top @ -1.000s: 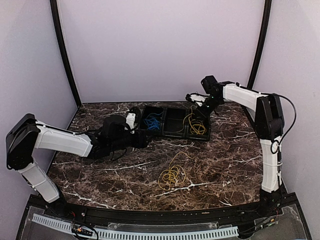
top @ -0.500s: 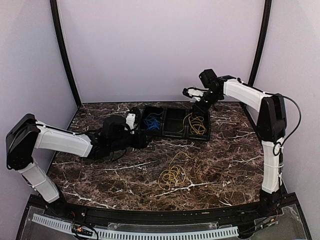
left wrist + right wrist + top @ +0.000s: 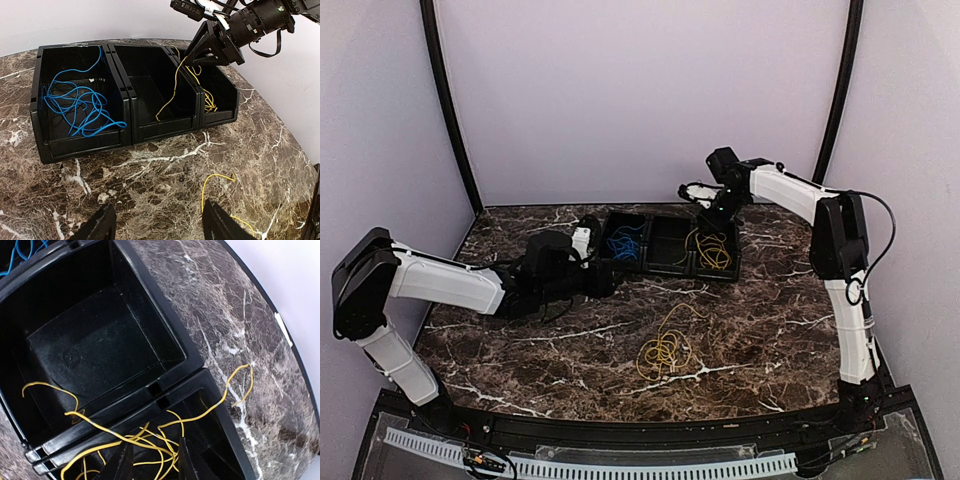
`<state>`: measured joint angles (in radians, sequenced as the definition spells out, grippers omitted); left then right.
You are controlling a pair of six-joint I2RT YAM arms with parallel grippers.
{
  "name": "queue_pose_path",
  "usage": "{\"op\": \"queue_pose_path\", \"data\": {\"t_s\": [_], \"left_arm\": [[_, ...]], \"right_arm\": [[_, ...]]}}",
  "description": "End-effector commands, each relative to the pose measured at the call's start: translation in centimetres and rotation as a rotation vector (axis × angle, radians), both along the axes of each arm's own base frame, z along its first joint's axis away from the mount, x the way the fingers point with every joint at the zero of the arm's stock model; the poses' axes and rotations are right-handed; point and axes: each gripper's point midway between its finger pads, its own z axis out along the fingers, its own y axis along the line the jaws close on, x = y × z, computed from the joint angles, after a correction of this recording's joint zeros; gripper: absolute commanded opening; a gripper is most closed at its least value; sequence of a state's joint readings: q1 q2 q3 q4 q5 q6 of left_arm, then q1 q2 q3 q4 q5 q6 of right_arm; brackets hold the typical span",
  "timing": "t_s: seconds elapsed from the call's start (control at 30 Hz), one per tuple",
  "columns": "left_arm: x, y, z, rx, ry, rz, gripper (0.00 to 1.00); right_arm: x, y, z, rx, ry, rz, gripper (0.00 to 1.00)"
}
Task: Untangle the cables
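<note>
Blue cables [image 3: 623,243] lie in the left of three black bins [image 3: 75,145]. Yellow cables [image 3: 150,450] fill the right bin [image 3: 732,262]; one strand [image 3: 172,85] drapes over the divider into the middle bin, and another end hangs over the outer rim [image 3: 240,385]. A yellow tangle [image 3: 665,350] lies on the table, its end near my left gripper [image 3: 215,176]. My left gripper [image 3: 159,205] is open and empty, low in front of the bins. My right gripper [image 3: 155,442] hovers open over the right bin, with yellow strands below its jaws. I make out no dark cable.
The three bins stand in a row at the back middle of the marble table [image 3: 770,320]. Both arms reach in from the sides, the right one [image 3: 790,190] down to the right bin. Black frame posts [image 3: 450,110] stand at the back corners.
My right gripper has moved left and towards the back over the bins. The left arm and the tangle on the table have not moved.
</note>
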<state>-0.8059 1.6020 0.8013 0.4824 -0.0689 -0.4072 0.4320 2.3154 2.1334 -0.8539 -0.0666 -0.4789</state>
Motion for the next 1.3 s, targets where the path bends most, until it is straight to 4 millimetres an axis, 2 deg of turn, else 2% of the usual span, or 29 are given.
{"op": "queue_pose_path", "data": {"t_s": [0.0,0.07,0.27,0.37,0.6,0.9,1.0,1.07,1.2,1.27], "left_arm": [[-0.1,-0.1,1.2,-0.028,-0.014,-0.005,0.61],[-0.1,-0.3,1.1,-0.029,-0.01,-0.009,0.61],[0.0,-0.4,0.7,-0.029,-0.003,-0.011,0.61],[-0.1,-0.4,0.6,-0.03,0.001,-0.009,0.61],[-0.1,-0.7,-0.2,-0.032,0.019,-0.019,0.61],[-0.1,-1.1,0.0,-0.043,0.027,-0.027,0.61],[-0.1,-1.0,-0.1,-0.038,0.031,-0.027,0.6],[-0.2,-0.9,-0.1,-0.035,0.031,-0.024,0.6],[-0.1,-0.8,0.0,-0.032,0.026,-0.022,0.6],[-0.1,-0.9,-0.1,-0.03,0.026,-0.023,0.6]], "right_arm": [[-0.1,0.2,-0.8,0.019,0.019,-0.008,0.13],[-0.1,0.1,-1.0,0.023,0.018,-0.006,0.0],[0.0,-1.2,-1.5,0.04,0.032,-0.025,0.0],[-0.8,-2.0,-2.1,0.04,0.06,-0.039,0.0],[-2.7,-2.7,-4.9,0.016,0.158,-0.057,0.0],[-2.0,-2.8,-6.2,-0.002,0.185,-0.114,0.0],[-2.3,-2.9,-5.2,-0.002,0.183,-0.114,0.05],[-2.6,-3.1,-3.8,0.0,0.168,-0.107,0.1],[-3.3,-3.8,-0.5,-0.01,0.113,-0.1,0.27],[-3.5,-4.2,0.6,-0.019,0.095,-0.098,0.31]]}}
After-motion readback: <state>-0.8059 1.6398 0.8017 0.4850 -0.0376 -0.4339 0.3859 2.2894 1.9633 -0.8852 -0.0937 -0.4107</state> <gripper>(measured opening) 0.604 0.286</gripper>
